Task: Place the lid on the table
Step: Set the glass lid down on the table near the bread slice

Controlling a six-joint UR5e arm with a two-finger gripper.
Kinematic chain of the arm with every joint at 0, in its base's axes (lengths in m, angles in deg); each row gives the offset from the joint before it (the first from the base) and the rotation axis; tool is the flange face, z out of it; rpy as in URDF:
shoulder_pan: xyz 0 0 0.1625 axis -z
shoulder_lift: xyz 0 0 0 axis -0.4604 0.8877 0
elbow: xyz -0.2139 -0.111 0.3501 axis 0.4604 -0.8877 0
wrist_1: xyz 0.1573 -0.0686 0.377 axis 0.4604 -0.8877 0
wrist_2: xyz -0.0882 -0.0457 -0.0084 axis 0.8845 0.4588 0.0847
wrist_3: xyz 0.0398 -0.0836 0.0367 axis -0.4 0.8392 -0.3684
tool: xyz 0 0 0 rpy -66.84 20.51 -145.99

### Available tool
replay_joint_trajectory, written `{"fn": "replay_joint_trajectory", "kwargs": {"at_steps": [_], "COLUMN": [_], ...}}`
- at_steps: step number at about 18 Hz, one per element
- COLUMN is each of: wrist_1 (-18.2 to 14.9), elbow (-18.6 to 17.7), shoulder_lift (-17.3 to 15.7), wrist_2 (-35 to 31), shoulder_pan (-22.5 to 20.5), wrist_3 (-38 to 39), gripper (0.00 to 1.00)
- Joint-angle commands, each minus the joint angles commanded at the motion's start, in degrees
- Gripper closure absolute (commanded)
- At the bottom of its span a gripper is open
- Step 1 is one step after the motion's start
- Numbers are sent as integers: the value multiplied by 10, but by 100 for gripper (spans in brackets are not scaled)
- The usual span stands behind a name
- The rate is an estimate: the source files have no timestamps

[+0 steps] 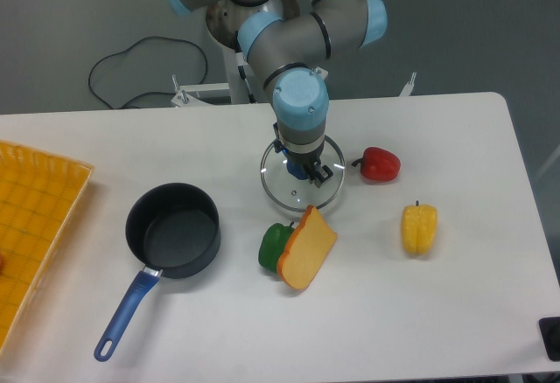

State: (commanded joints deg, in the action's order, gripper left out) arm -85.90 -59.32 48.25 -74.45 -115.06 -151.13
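The lid is a round clear glass disc with a thin metal rim. It lies at the middle of the white table, between the saucepan and the red pepper. My gripper points straight down over the lid's centre, and its fingers are closed around the blue knob. The wrist hides most of the knob. The lid sits level and low; I cannot tell whether its rim touches the tabletop. The dark saucepan with a blue handle stands open to the left, apart from the lid.
A green pepper and an orange bread slice lie just in front of the lid. A red pepper lies to its right and a yellow pepper further front right. A yellow gridded tray is at the left edge.
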Motion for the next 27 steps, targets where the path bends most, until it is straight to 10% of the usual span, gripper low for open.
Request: {"fn": "replay_joint_trajectory", "kwargs": {"at_steps": [27], "wrist_1": [24], "elbow": [1], "shoulder_lift": [23], "wrist_2": [-26], "shoulder_pan": [19], "wrist_3": [-2], "gripper": [36]}}
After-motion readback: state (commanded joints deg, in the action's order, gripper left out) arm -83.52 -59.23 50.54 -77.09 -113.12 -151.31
